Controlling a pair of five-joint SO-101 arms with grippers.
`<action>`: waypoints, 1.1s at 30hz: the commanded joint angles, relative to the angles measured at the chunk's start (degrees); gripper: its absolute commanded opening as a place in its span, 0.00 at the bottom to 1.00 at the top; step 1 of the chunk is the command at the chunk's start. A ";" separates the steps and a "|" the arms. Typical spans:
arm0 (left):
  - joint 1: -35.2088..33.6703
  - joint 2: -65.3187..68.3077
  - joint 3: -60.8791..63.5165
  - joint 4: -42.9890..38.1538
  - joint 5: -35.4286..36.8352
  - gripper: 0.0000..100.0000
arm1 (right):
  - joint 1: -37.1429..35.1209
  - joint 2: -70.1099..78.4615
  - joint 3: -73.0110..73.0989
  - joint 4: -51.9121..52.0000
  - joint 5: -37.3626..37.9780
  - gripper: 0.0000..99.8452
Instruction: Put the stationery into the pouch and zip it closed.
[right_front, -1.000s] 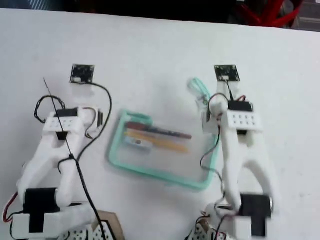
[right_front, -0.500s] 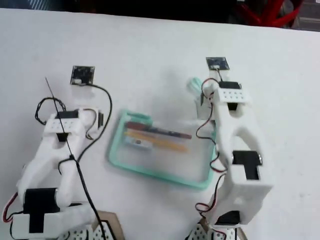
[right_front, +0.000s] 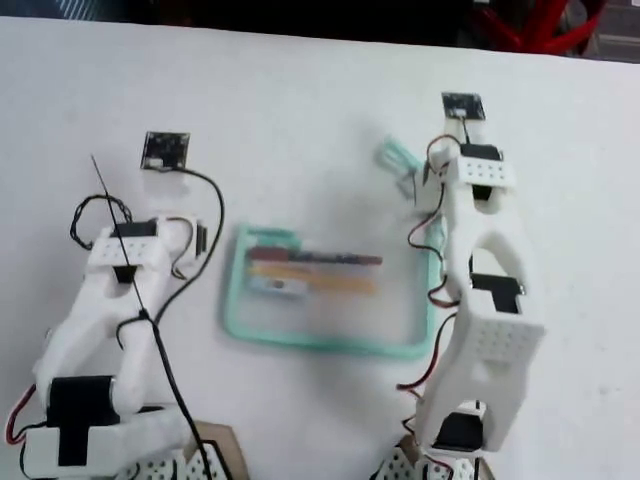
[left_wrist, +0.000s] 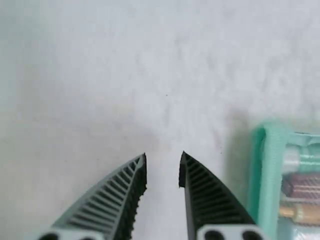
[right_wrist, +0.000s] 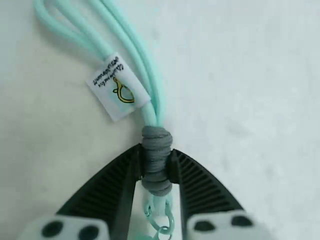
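Left gripper (left_wrist: 162, 172) hangs over bare table (left_wrist: 150, 65), fingers a narrow gap apart and holding nothing, just beside the pouch (right_front: 232, 300). The pouch lies flat mid-table with the stationery (right_front: 315, 272) inside (pens, by the look). Off its far right corner, the right gripper (right_wrist: 156, 161) is clamped on the grey knot (right_wrist: 156, 145) of the mint cord (right_wrist: 125, 45). The risk, as I judge it: nothing pins the pouch, so a pull on the cord may drag or swing the whole pouch instead of running the zip. The knot could also slip from the jaws if the pull goes askew
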 joint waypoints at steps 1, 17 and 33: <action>-0.04 -0.13 -0.26 -1.49 0.53 0.12 | 0.57 2.95 -10.64 -1.36 0.26 0.02; 0.04 -0.13 -0.26 -1.76 0.53 0.12 | 12.62 22.73 -43.96 9.19 -7.38 0.02; 0.04 -0.04 -0.26 -1.76 0.53 0.12 | 2.95 25.27 -57.23 37.05 20.57 0.20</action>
